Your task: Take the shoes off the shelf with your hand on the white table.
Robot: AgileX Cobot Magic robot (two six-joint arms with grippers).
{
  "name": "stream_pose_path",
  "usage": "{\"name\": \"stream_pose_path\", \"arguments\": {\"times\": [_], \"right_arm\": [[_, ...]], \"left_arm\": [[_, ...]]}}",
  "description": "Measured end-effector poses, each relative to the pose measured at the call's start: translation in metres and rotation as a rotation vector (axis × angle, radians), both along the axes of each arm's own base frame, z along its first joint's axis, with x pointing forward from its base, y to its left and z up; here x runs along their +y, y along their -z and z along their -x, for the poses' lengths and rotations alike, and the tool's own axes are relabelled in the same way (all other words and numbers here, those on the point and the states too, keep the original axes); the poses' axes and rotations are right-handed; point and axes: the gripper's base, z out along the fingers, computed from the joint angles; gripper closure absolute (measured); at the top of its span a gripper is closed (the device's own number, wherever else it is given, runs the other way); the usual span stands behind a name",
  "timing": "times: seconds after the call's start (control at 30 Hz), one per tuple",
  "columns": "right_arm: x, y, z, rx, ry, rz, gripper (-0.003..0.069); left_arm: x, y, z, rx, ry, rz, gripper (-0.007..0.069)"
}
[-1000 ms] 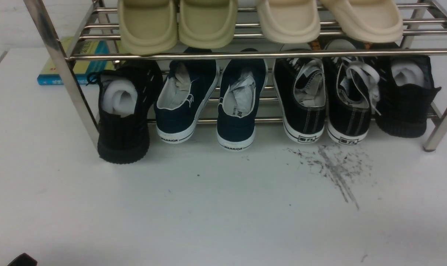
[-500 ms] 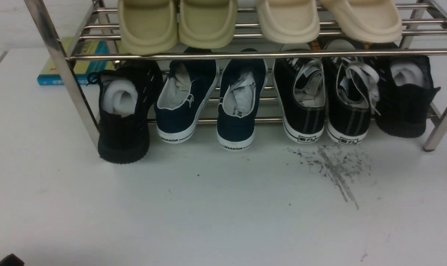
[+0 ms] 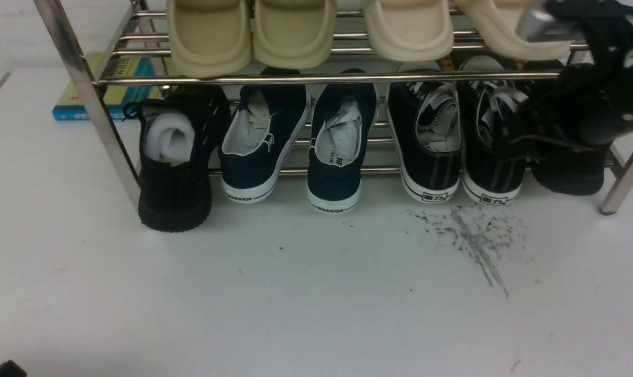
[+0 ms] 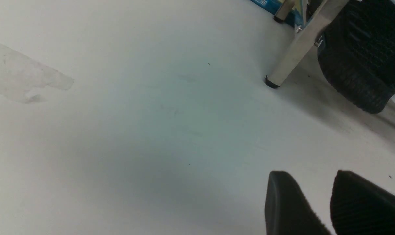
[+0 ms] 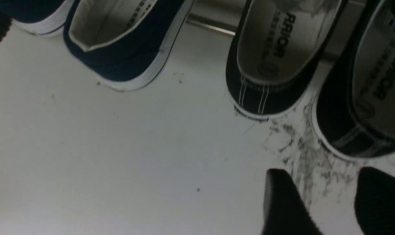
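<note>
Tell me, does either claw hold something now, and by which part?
Nothing is held. The right claw is open over the white table, near the shoes, with nothing between its fingers. The left claw is open and empty too.

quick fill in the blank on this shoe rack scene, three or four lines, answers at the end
1. The black lace-up sneakers sit on the shelf's ____ tier.
2. The top tier holds ____ pale slippers.
3. The right gripper's fingers hold ____.
4. The book lies on the robot's ____ side.
Missing words: lower; four; nothing; left
</note>
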Motion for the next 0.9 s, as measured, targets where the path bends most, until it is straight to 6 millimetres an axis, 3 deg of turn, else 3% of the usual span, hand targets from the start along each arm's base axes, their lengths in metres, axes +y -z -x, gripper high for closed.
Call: {"name": "stream_pose_path", "arguments": {"times": [0.13,0.33,0.77,0.9], "right_arm": [[0.002,0.011,-0.02,-0.023,0.058,0.075,0.0255],[-0.001,0.03,-0.035,-0.021,0.094,0.145,0.0265],[0.008,0.072,-0.064,-0.008,0.094,0.168,0.0384],[0.01,0.081,-0.067,0.012,0.09,0.176,0.0482]], "left_arm": [[0.0,0.0,0.0,0.0,0.0,0.0,0.0383],[0.0,0.0,0.0,0.0,0.0,0.0,0.0383],[0.0,0.0,0.0,0.0,0.0,-0.004,0.0383],[0.001,0.0,0.0,0.002,-0.002,-0.018,0.0383]]}}
